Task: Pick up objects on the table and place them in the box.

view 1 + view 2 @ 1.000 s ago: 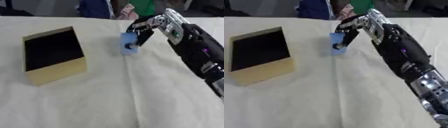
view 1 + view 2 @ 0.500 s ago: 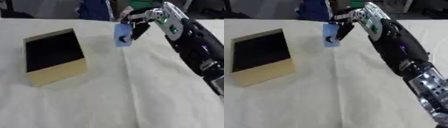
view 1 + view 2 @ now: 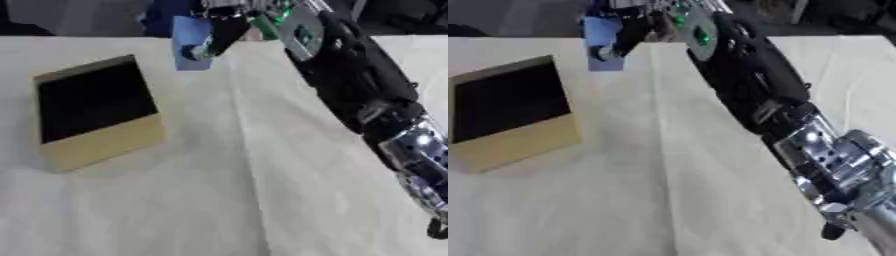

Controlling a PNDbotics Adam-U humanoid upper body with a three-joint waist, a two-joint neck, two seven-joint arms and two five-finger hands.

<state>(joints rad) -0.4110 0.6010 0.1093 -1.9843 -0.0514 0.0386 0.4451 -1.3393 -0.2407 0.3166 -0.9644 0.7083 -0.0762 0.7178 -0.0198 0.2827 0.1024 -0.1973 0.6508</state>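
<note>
We saw a cream cloth-covered table with a seam or crease running from the far edge toward the near edge, roughly down the middle. On its left part sat an open tan cardboard box with a black inside, lying askew, its opening facing up; nothing could be made out inside it. The right hand came in from the right on a long black arm with silver joints that crossed the right half of the table diagonally. Its fingers were curled round a small flat light-blue rectangular object, pinching it from the right. The blue object hung in the air at the far edge of the table, clear of the cloth, its long axis about upright, its lower end pointing down toward the table. It was beyond the box's far right corner and to the right of it, not over the opening. The dark tip of the thumb pressed on the object's face; we could not read any writing or label on it. A green patch showed on the hand's back, no legible text there either. Behind the table's far edge were dark blurred shapes and something blue, too unclear to name. No obstacle lay between the held object and the box.
</note>
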